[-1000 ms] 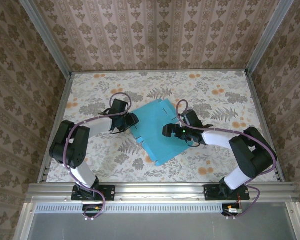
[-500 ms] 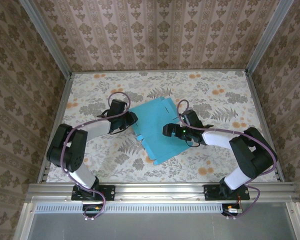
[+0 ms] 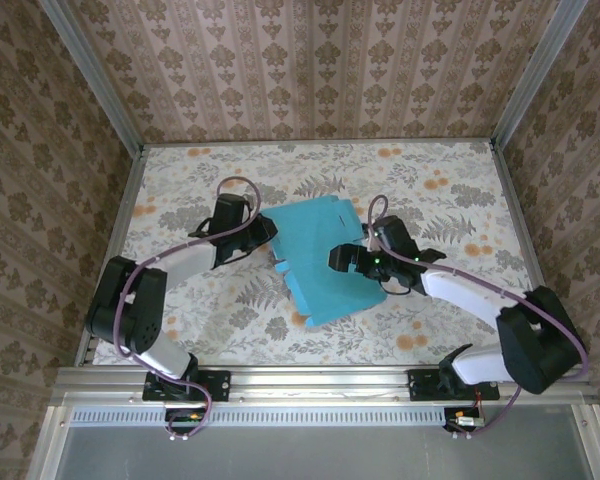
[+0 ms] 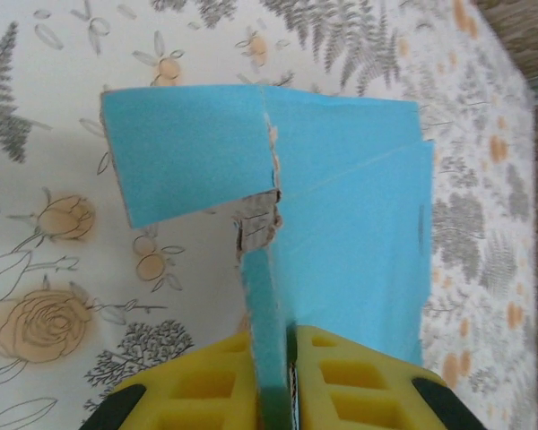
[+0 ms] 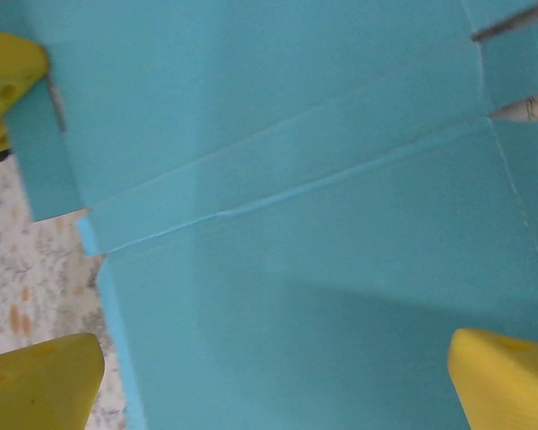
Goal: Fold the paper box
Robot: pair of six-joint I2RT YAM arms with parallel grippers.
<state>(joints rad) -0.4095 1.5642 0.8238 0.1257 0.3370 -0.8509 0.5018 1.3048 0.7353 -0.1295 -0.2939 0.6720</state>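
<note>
- Paper box (image 3: pixel 325 258) lies about mid-table on the floral table (image 3: pixel 450 320), between the two arms. It is turquoise side up and set at a slant to the table's edges. Patterned walls (image 3: pixel 310 70) stand around the table.
- As a container the paper box is unformed: it is a mostly flat sheet with its panels open on the table. In the left wrist view one wide flap (image 4: pixel 184 148) spreads flat to the left, and a narrow strip (image 4: pixel 260 296) stands raised on edge.
- The left gripper (image 3: pixel 263 236) meets the sheet's left edge. In its own wrist view its yellow fingers (image 4: pixel 206 381) are pressed together on the raised strip, so the thin card is pinched between the pads.
- The right gripper (image 3: pixel 342 262) sits over the right-middle part of the sheet and points left.
- In the right wrist view its yellow fingers (image 5: pixel 45 376) are spread wide, one at each lower corner. Blue card lies under and between them. Whether the tips touch the card cannot be told.
- A long crease (image 5: pixel 278 193) runs slantwise across the card ahead of the right gripper's fingers. At that view's top left, a yellow finger of the left gripper sits at the sheet's far edge.
- A small ragged notch (image 4: pixel 255 228) marks where the wide flap meets the pinched strip. Pale card shows at its torn edge.
</note>
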